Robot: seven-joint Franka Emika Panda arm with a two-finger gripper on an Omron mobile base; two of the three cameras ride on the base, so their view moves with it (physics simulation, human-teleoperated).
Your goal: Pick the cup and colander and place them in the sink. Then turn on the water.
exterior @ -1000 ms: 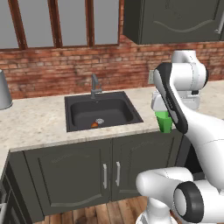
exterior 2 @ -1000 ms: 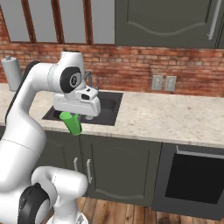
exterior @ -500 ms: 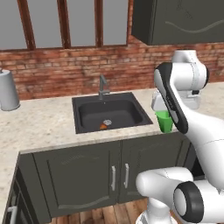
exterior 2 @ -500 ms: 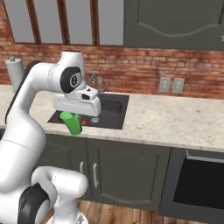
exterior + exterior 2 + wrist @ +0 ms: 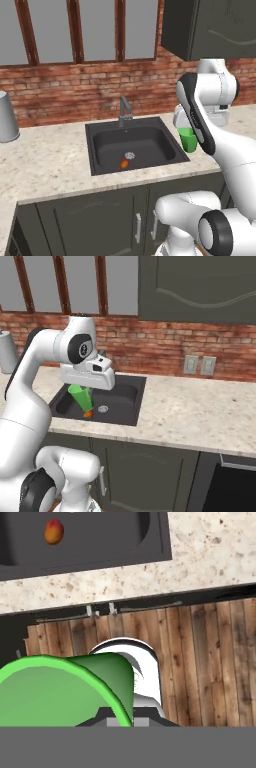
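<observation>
My gripper [image 5: 80,390] is shut on the bright-green cup [image 5: 82,399], which hangs tilted below the white hand. In the left base view the cup [image 5: 188,139] sits just right of the dark grey sink [image 5: 101,148], partly behind my arm. The hand view has the cup's open rim [image 5: 55,692] large at the bottom left, with the sink [image 5: 100,542] at the top. A grey faucet [image 5: 123,108] stands at the basin's back, and a round drain [image 5: 129,155] lies in its floor. The colander and the water are out of view.
A small orange object [image 5: 123,163] lies in the basin near the drain. A large grey metal cylinder [image 5: 6,118] stands on the counter far left. Speckled counter [image 5: 200,411] runs right of the sink, with wall outlets [image 5: 199,364] behind. Dark cabinets and wooden floor [image 5: 210,662] lie below.
The whole scene has shifted in both base views, so the base has moved closer to the counter. My arm keeps its pose and still holds the cup.
</observation>
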